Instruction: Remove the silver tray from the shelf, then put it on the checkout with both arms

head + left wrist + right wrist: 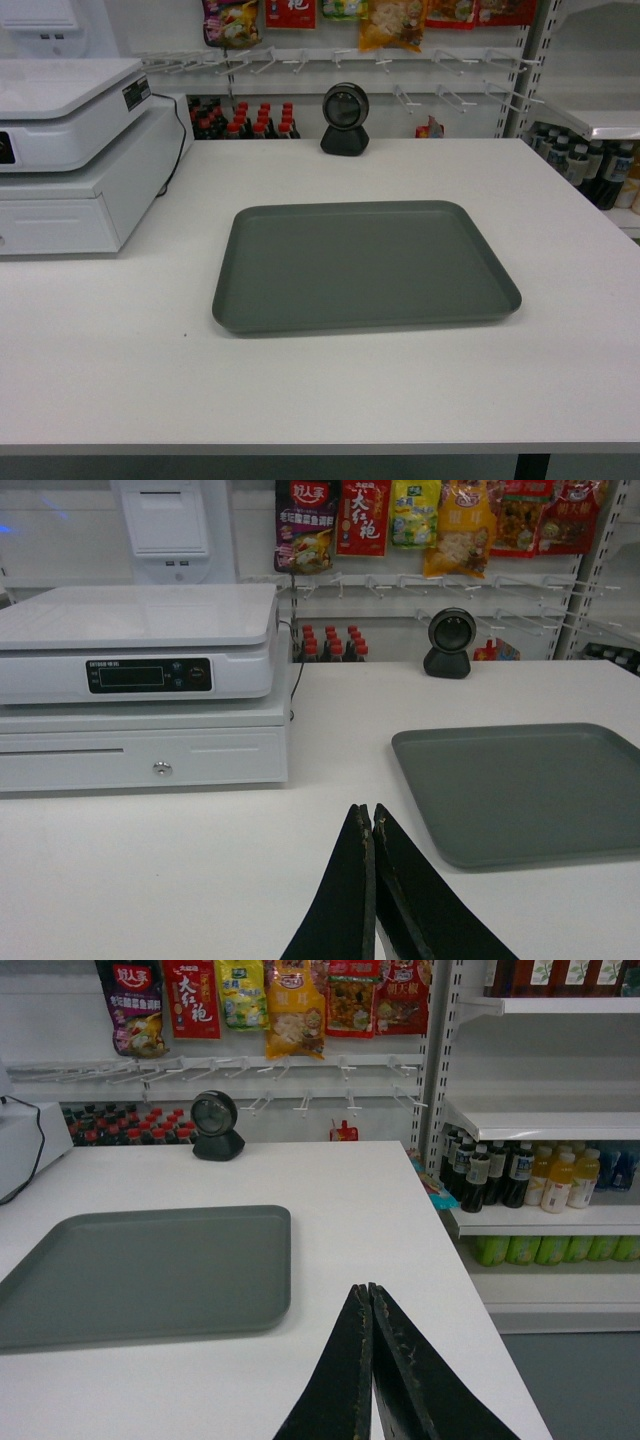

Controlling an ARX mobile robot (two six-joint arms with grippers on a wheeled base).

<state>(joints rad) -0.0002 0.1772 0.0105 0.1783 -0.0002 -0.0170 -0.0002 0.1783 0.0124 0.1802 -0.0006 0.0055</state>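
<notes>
The silver tray point(365, 265) lies flat and empty on the white checkout point(330, 390), near the middle. It also shows as the tray point(525, 790) in the left wrist view and the tray point(140, 1272) in the right wrist view. My left gripper point(367, 812) is shut with nothing in it, over the counter just left of the tray's near corner. My right gripper point(370, 1289) is shut too and holds nothing, to the right of the tray's near right corner. Neither arm appears in the head view. A white shelf point(545, 1120) stands to the right.
A white cash register point(70, 150) with a drawer fills the counter's back left. A black round scanner point(346, 120) stands at the back centre. Bottles point(500, 1175) line the shelves on the right. Snack bags point(430, 515) hang on pegs behind the counter.
</notes>
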